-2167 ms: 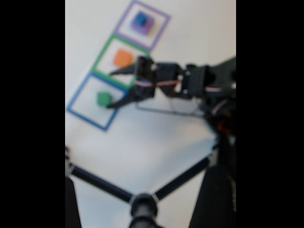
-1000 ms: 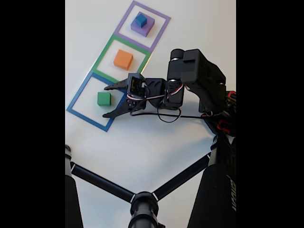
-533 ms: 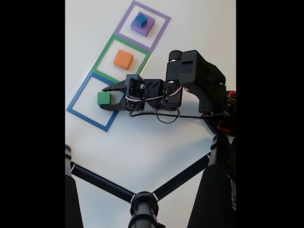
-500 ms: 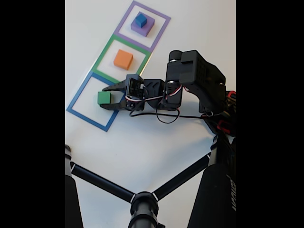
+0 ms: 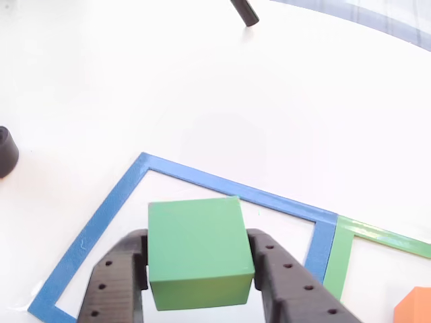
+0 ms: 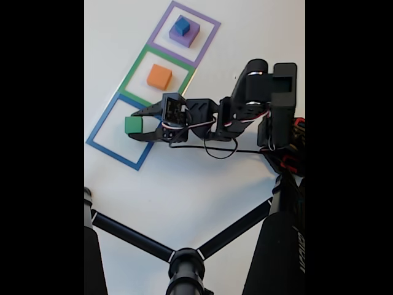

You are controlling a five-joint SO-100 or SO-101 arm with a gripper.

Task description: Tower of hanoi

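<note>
While the pincer (image 5: 199, 269) clamps the green cube (image 5: 199, 252) between both fingers at the bottom of the other view, the blue square (image 5: 229, 190) frames it on the white surface (image 5: 202, 87). Upward in the fixed view sit the orange cube (image 6: 159, 77), then a blue cube (image 6: 182, 26) atop a purple one (image 6: 189, 38).
</note>
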